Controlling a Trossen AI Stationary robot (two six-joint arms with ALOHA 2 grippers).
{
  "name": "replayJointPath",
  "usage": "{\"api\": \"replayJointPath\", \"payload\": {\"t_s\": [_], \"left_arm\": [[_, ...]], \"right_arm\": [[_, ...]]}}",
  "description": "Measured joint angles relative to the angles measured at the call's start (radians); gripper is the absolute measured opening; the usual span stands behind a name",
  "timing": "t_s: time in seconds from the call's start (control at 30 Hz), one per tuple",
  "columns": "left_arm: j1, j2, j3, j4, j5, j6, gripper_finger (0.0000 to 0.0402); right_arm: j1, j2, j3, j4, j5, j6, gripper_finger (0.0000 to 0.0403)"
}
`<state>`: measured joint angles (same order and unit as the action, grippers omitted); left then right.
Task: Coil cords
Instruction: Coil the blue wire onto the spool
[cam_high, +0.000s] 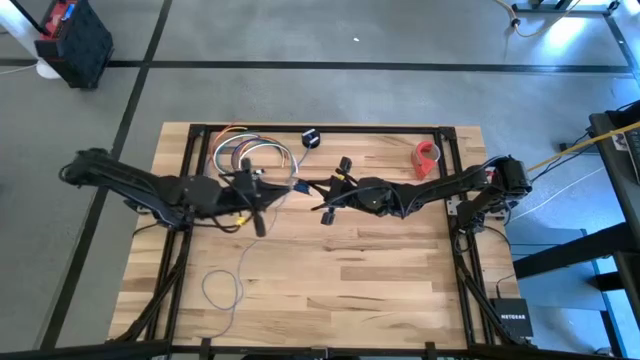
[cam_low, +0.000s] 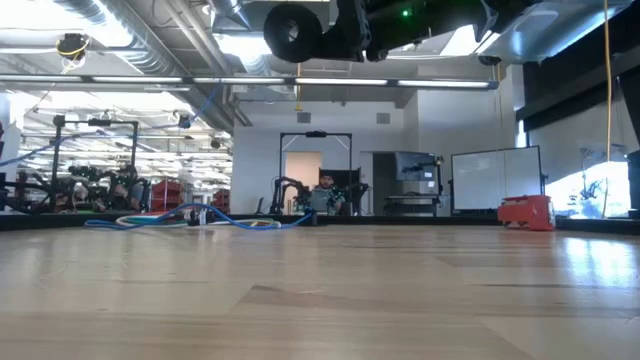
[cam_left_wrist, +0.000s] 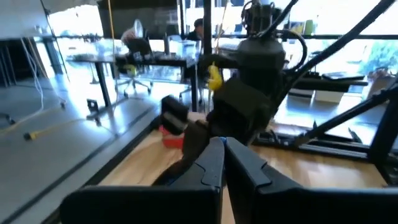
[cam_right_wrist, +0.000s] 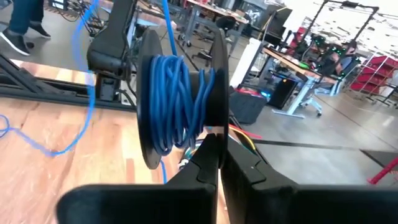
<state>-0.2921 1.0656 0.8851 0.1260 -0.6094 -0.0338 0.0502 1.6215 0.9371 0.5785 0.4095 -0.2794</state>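
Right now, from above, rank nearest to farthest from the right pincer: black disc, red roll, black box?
From the right pincer:
1. Black disc, at the table's back edge.
2. Red roll, back right side.
3. Black box, beyond the front-right corner.

Counted items: two end effectors, left end effector (cam_high: 258, 226) and right end effector (cam_high: 327, 213); one thin bluish cord (cam_high: 237, 268) trailing beside the left end effector; one bundle of multicoloured wires (cam_high: 248, 155); one separate black disc (cam_high: 311, 139); one red tape roll (cam_high: 428, 155), well apart from both; one bench (cam_high: 380, 290).
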Motion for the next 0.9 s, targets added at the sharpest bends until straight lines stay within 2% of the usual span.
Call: {"api": "replayJointPath", "payload": {"t_s": [0.27, 0.53, 0.9], "left_arm": [[0.001, 0.208, 0.000, 0.230, 0.001, 0.069, 0.0001], [0.031, 0.317, 0.002, 0.224, 0.004, 0.037, 0.0001], [0.031, 0.328, 0.006, 0.118, 0.001, 0.005, 0.0001]], "right_arm": [[0.000, 0.000, -0.001, 0.008, 0.007, 0.021, 0.0010], [0.002, 0.001, -0.002, 0.077, 0.008, 0.058, 0.0010], [0.002, -0.044, -0.004, 0.164, -0.086, 0.146, 0.0010]]}}
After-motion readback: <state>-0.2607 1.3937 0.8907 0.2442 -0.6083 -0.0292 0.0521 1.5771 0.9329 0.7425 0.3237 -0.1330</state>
